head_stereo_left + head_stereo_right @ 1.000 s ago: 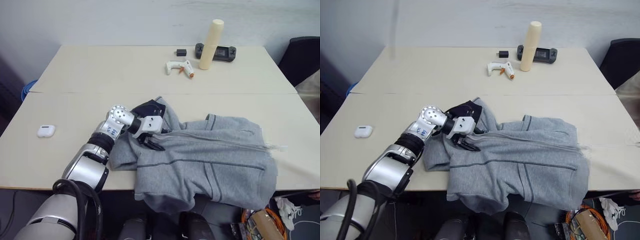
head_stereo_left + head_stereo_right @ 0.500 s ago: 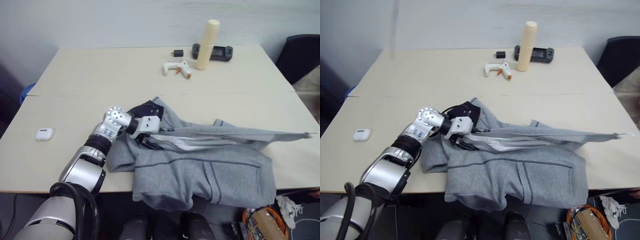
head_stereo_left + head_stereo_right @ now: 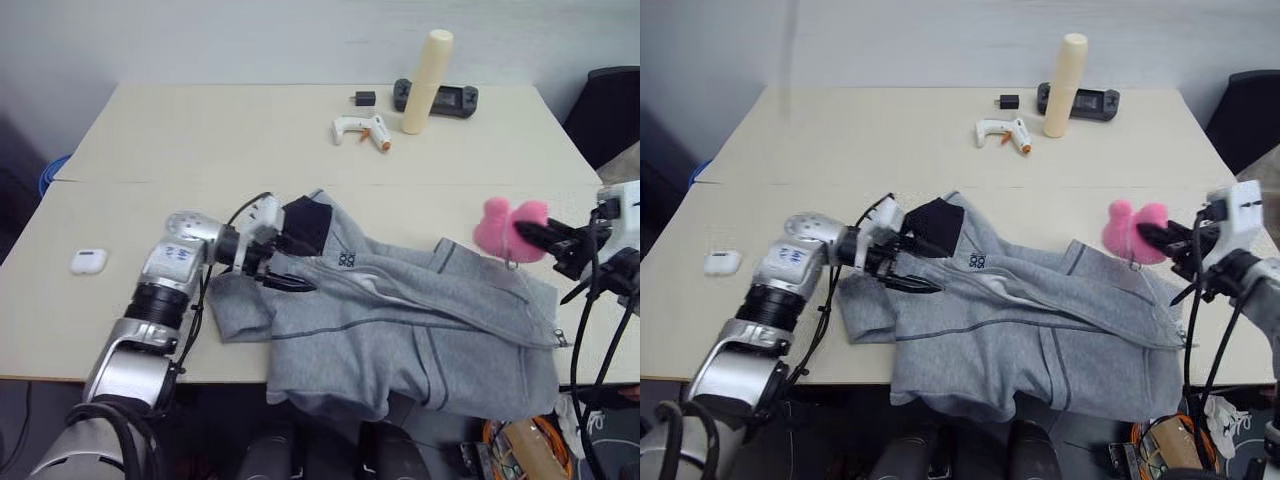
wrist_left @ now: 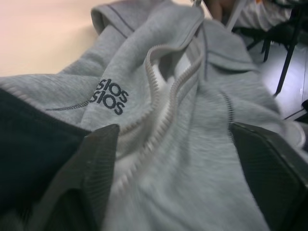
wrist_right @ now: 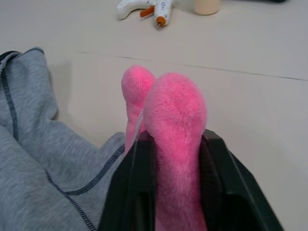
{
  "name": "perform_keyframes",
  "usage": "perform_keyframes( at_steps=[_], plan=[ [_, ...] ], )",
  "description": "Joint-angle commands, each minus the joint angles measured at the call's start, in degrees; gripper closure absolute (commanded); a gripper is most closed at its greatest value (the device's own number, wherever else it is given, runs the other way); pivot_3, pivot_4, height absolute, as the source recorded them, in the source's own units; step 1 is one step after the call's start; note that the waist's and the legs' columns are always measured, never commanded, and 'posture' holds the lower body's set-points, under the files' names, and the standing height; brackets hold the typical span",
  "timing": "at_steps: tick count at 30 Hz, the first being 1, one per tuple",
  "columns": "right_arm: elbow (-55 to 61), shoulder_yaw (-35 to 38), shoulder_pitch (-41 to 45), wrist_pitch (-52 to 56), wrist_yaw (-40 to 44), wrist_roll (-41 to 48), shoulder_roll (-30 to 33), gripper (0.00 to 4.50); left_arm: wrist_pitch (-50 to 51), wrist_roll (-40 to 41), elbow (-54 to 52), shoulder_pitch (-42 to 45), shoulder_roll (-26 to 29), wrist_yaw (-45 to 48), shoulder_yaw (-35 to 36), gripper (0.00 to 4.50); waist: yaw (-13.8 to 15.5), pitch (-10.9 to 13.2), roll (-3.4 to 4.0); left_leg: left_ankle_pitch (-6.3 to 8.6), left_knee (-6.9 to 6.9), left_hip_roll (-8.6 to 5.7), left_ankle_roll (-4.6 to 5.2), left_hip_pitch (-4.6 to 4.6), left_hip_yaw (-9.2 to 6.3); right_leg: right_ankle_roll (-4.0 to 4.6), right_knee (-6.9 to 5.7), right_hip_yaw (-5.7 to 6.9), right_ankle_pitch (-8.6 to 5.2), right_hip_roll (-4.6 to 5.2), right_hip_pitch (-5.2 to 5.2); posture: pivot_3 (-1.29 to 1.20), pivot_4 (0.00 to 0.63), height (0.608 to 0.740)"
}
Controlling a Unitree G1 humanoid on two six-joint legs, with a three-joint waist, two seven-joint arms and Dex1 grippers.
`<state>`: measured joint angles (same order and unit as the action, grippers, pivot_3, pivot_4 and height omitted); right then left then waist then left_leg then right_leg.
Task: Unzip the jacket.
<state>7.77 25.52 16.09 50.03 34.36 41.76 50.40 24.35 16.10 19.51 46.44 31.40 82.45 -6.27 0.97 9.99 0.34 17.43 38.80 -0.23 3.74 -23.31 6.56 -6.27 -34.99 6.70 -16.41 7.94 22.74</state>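
Now the left end effector gapes wide over the light-grey soft hooded zip jacket; the right end effector clamps a pink plush toy.

My head's two eyes look down over one beige worktop; each wrist camera sits close behind its tool, sharing the light-grey soft fabric jacket.

Left arm reaches in from the near left, wrist bent, left gripper pointing right with fingers spread wide. Right gripper comes in from the right edge, fingers clamped on a pink plush toy.
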Motion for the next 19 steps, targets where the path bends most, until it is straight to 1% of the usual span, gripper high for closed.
perform_keyframes(
  at_steps=[1,3,6,7,10,12,14,17,19],
  plan=[
    [3.33,5.86,-0.74,2.96,5.31,3.18,6.56,2.00,6.26,4.99,-7.94,-1.41,4.76,-0.16,4.68,0.00,0.24,0.07,0.04,0.04,0.10,-0.01,0.08,0.00,0.00,-0.04,-0.01,-0.01,0.02,0.05,-0.04,0.00,0.150,0.740],
    [3.24,10.38,-1.79,5.37,9.09,5.51,10.43,1.29,9.17,7.51,-10.35,-2.08,8.37,-0.47,7.97,0.00,0.23,0.20,0.06,0.12,0.20,-0.01,0.19,0.01,-0.03,-0.09,0.04,0.01,0.05,0.40,-0.09,0.00,0.150,0.740],
    [2.80,16.40,-4.03,7.52,13.96,7.12,14.74,0.24,13.75,11.06,-12.39,-2.08,12.94,-2.27,12.68,0.00,0.20,0.23,0.04,0.16,0.19,-0.01,0.16,0.03,-0.11,-0.09,0.23,0.06,0.05,0.44,-0.12,0.00,0.150,0.740],
    [2.69,18.20,-5.52,7.37,16.27,6.38,16.46,0.03,15.22,12.29,-12.48,-1.95,14.76,-2.73,14.84,0.00,0.23,0.24,0.02,0.18,0.17,0.00,0.11,0.09,-0.15,-0.09,0.25,0.10,0.05,0.43,-0.19,0.00,0.150,0.740],
    [2.99,24.83,-12.89,5.84,26.15,3.37,20.27,0.03,18.41,15.33,-11.79,-1.62,20.58,-3.29,20.30,0.00,0.17,0.29,-0.06,0.21,0.13,0.02,0.06,0.07,-0.18,-0.08,0.22,0.15,0.05,0.39,-0.19,0.00,0.150,0.740],
    [2.45,28.35,-17.48,4.60,31.66,1.36,21.35,0.03,20.21,17.24,-11.87,-2.17,24.00,-1.54,21.79,0.00,0.18,0.30,-0.06,0.22,0.08,0.02,0.05,0.06,-0.15,-0.09,0.18,0.17,0.05,0.33,-0.22,0.00,0.150,0.740],
    [1.19,30.15,-20.31,3.42,35.35,-0.59,22.35,0.03,21.09,18.49,-12.09,-3.13,26.84,0.54,22.15,0.00,0.15,0.30,-0.07,0.24,0.08,0.02,0.08,0.07,-0.09,-0.09,0.21,0.15,0.05,0.29,-0.23,0.00,0.150,0.740],
    [-0.84,30.31,-18.41,4.13,36.57,0.52,23.51,0.03,18.56,17.91,-12.27,-4.97,29.06,1.76,21.38,0.00,-0.05,0.31,-0.07,0.29,0.09,0.01,0.09,0.18,0.02,-0.13,0.26,-0.01,0.07,0.33,-0.22,0.00,0.150,0.740],
    [-1.04,29.44,-17.00,3.71,37.24,0.83,23.62,0.03,16.10,16.77,-12.79,-6.10,29.41,1.93,20.24,0.00,-0.06,0.31,-0.07,0.49,0.08,0.00,-0.24,0.21,0.03,-0.13,0.32,-0.03,0.07,0.41,-0.17,0.00,0.150,0.740]
  ],
)
